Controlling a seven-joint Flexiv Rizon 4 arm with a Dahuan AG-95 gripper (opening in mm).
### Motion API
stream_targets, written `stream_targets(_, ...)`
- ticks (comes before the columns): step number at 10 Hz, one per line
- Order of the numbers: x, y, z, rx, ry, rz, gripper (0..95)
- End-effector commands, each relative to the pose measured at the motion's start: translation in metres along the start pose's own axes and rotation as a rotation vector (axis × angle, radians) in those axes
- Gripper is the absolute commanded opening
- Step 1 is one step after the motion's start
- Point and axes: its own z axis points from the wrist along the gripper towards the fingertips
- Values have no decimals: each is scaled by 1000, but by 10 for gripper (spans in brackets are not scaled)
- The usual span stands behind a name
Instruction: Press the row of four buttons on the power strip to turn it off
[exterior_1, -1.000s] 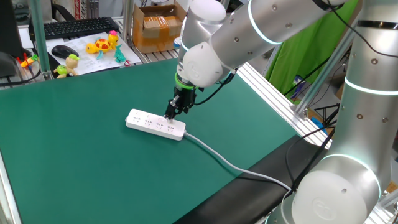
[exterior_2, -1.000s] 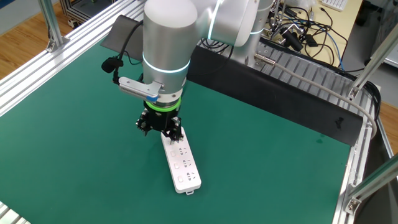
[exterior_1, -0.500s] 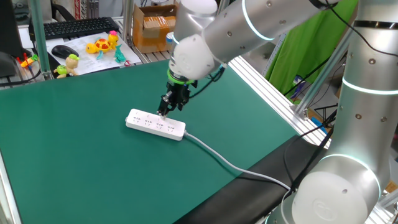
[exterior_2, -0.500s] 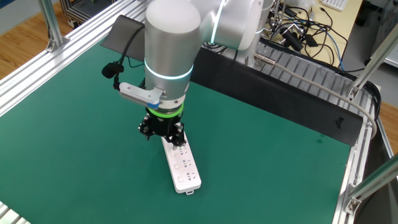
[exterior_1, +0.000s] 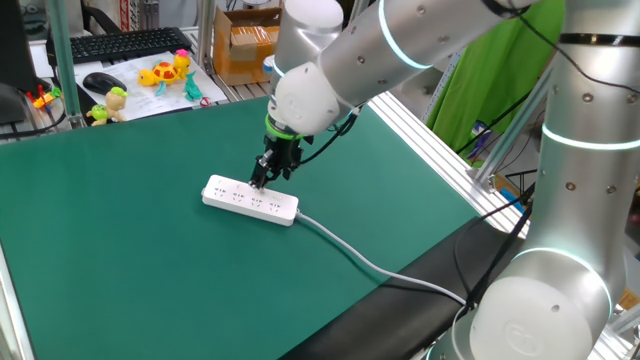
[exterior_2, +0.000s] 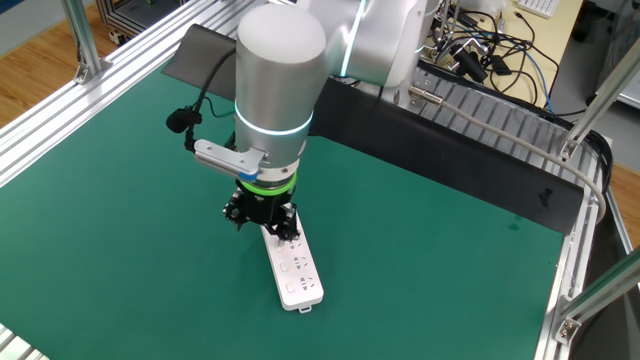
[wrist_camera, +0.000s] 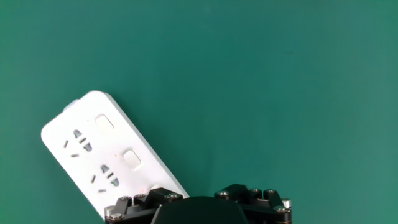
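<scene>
The white power strip (exterior_1: 250, 198) lies flat on the green mat (exterior_1: 120, 250), its grey-white cable (exterior_1: 370, 262) running off toward the front right. In the other fixed view the power strip (exterior_2: 293, 270) points toward the camera. My gripper (exterior_1: 259, 182) hangs straight down over the strip's middle, its tip at or just above the strip's far long edge. The gripper (exterior_2: 262, 220) stands open and holds nothing. In the hand view the power strip (wrist_camera: 87, 149) shows its free end with two of the buttons (wrist_camera: 131, 159), and the hand's black body (wrist_camera: 196, 210) hides the strip's remainder.
Beyond the mat's far left edge sit a black keyboard (exterior_1: 120, 45), a mouse (exterior_1: 100, 82), small toys (exterior_1: 165, 72) and a cardboard box (exterior_1: 250, 45). Aluminium rails (exterior_2: 60, 130) border the mat. A dark flat panel (exterior_2: 195, 55) lies at its front right corner.
The gripper has slid along the strip away from the cable end, toward the free end. The strip has stayed in place.
</scene>
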Motion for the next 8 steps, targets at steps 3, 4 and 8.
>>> stream_targets(3, 1, -4, 0, -3, 5, -9, 760)
stream_targets(4, 1, -4, 0, -3, 7, -7, 760)
stream_targets(8, -6, 5, -20, -5, 24, 17, 760)
